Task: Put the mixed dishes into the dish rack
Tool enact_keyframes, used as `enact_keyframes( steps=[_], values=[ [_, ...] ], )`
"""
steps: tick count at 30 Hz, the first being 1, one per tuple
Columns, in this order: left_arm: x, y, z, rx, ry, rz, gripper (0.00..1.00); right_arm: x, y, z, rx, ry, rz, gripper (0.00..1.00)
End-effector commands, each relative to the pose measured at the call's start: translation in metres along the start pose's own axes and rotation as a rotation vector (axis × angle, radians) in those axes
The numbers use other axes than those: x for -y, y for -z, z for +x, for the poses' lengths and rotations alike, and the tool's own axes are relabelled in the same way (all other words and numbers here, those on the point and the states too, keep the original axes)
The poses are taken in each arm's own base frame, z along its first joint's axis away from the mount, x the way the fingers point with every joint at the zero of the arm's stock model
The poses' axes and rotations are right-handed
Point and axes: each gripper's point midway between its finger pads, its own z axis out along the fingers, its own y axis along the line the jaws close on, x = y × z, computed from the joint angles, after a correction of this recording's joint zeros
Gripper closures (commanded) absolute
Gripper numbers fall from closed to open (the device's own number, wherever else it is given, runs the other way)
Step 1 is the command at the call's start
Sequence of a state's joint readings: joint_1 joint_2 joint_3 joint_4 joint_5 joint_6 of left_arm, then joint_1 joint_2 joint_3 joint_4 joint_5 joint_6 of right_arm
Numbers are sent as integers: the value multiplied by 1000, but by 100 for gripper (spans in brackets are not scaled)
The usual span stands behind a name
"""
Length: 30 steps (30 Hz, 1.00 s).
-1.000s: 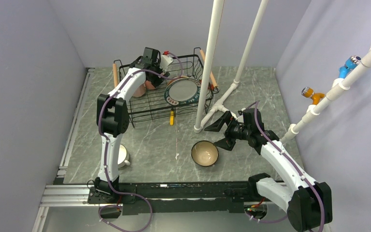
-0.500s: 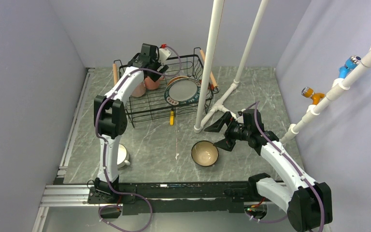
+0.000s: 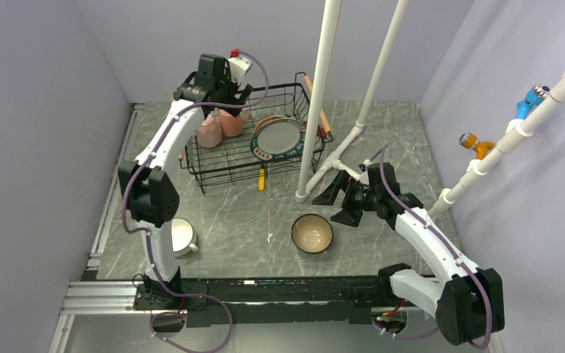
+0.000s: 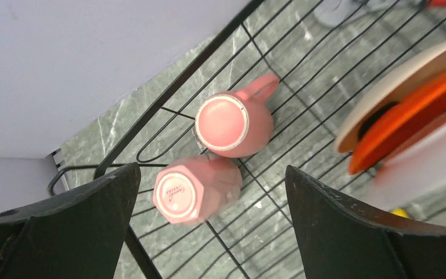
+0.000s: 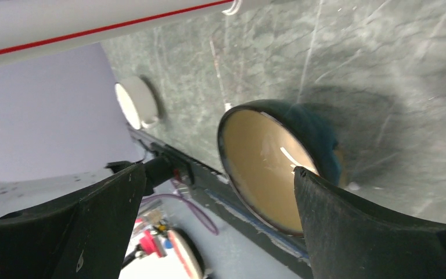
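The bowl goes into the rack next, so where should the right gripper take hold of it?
Probably pinch the rim of the bowl on the side nearest the open right gripper, coming from above. It sits upright with its mouth up, so one of the jaws can go inside and one outside.

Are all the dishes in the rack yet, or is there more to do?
About two thirds done. Both pink mugs sit upside down in the dish rack, along with the patterned plate and the orange-bottomed dish. Nothing is in hand: the left gripper hangs open over the mugs, and the right gripper is open by the bowl. Left on the table: that bowl and the white cup.
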State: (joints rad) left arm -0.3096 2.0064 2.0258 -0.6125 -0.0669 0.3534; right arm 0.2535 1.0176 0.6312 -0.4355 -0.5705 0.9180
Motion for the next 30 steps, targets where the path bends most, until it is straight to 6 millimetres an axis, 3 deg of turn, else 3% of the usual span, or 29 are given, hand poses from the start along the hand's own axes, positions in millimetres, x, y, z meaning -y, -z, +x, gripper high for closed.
enact_keyframes(
  steps=[1,6,9,13,19,25,30],
  values=[
    [1,77,-45,149,176,39,1,14,6,-16,42,197,111,1],
    [38,132,-30,162,375,194,1,21,14,-21,65,316,161,1],
    [62,160,-15,198,473,281,1,22,17,-22,102,366,157,1],
    [91,201,9,251,578,390,1,37,15,-19,112,363,194,1],
    [125,225,72,129,697,446,1,44,1,-3,78,382,205,2],
    [147,239,128,-15,782,440,1,53,-10,2,138,483,353,2],
    [168,244,156,-94,889,477,1,69,-17,5,169,505,450,3]
  ],
)
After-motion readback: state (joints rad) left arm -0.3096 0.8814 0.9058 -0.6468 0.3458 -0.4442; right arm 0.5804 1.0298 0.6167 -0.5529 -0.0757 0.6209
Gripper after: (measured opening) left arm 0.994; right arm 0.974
